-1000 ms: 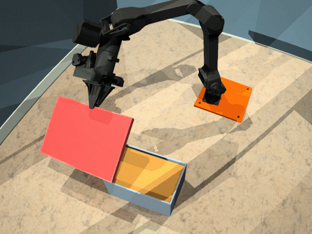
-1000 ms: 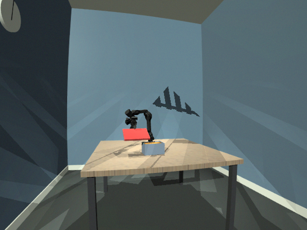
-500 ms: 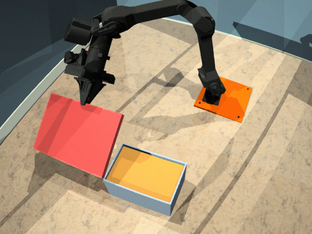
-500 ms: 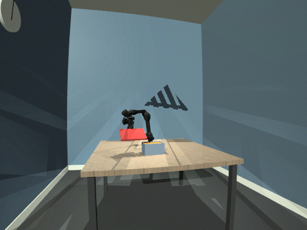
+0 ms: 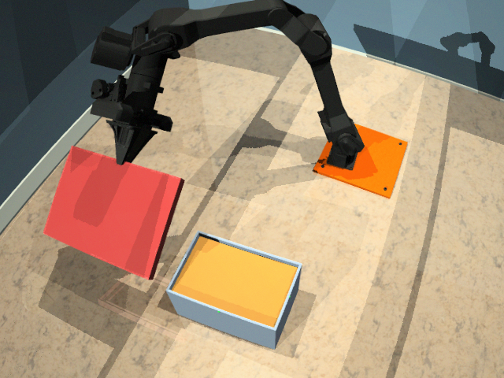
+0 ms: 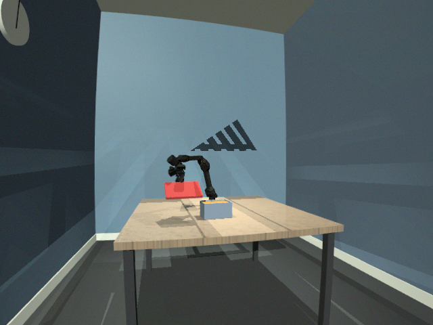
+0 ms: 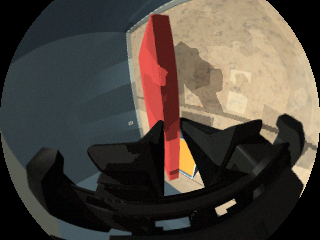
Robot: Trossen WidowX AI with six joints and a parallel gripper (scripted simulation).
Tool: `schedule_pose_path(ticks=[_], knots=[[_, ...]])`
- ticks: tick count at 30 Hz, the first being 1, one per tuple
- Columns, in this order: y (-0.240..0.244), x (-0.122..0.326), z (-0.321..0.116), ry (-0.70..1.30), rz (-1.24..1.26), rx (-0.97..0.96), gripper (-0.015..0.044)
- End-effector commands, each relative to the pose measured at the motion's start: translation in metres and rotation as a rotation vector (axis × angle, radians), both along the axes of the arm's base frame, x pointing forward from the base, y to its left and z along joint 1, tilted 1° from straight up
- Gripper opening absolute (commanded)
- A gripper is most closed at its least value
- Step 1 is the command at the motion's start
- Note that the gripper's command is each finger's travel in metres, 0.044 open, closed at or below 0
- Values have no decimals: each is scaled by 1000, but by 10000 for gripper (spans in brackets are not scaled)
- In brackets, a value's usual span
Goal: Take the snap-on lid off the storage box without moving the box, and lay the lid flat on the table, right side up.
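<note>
My end effector [image 5: 122, 161] [image 6: 179, 181] [image 7: 171, 122] is gripping the red lid [image 5: 113, 211] [image 6: 183, 190] [image 7: 171, 95] by its far edge, probably keeping its underside free for laying down.

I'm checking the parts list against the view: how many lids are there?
1: the red lid, held in the gripper above the table, beside the open box.

Lid [image 5: 113, 213] [image 6: 183, 189] [image 7: 158, 75]: plain red
Box [image 5: 224, 325] [image 6: 216, 210]: coloured grey-blue outside, yellow-orange inside
Arm [image 5: 227, 20] [image 6: 208, 175]: finished in black
Base [image 5: 390, 162]: coloured orange, dotted dark near corners
Table [image 5: 325, 244] [image 6: 252, 218] [image 7: 255, 45]: mottled in beige
</note>
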State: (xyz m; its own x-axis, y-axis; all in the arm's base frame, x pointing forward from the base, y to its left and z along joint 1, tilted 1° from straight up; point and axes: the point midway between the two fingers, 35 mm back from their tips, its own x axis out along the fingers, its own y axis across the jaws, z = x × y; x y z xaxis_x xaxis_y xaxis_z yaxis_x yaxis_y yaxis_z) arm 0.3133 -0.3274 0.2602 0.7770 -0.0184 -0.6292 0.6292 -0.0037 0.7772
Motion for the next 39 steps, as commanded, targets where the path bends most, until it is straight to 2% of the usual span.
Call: schedule_pose_path(ticks=[1,18,39], knots=[[-9,0,3,-11,9,-8,0],[-42,-3,4,-10,9,-11,0],[-38,-3,-15,-10,9,-11,0]])
